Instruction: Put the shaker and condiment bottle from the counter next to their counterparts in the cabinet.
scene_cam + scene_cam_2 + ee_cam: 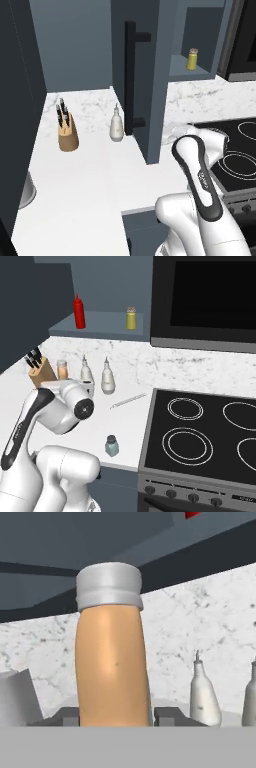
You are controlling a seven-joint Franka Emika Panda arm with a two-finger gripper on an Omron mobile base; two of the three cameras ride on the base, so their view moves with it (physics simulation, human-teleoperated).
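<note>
The orange condiment bottle (pixel 111 662) with its pale cap stands upright between my fingertips (pixel 167 715) in the hand view, and my gripper (pixel 116 714) is shut on it. From the right base view the same condiment bottle (pixel 62 370) shows just behind my wrist, beside the knife block; its base is hidden. The shaker (pixel 112 446), a small blue-green jar with a dark cap, stands on the marble counter (pixel 125 421) near its front edge. On the open cabinet shelf (pixel 105 331) are a yellow jar (pixel 131 318) and a red bottle (pixel 79 312). The yellow jar (pixel 192 59) also shows past the cabinet door (pixel 145 75).
Two white spouted bottles (pixel 86 375) (pixel 107 377) stand near the backsplash. A knife block (pixel 67 132) sits at the counter's left. A thin rod (pixel 127 401) lies on the counter. The black stove (pixel 200 431) is to the right, with a microwave (pixel 210 296) above it.
</note>
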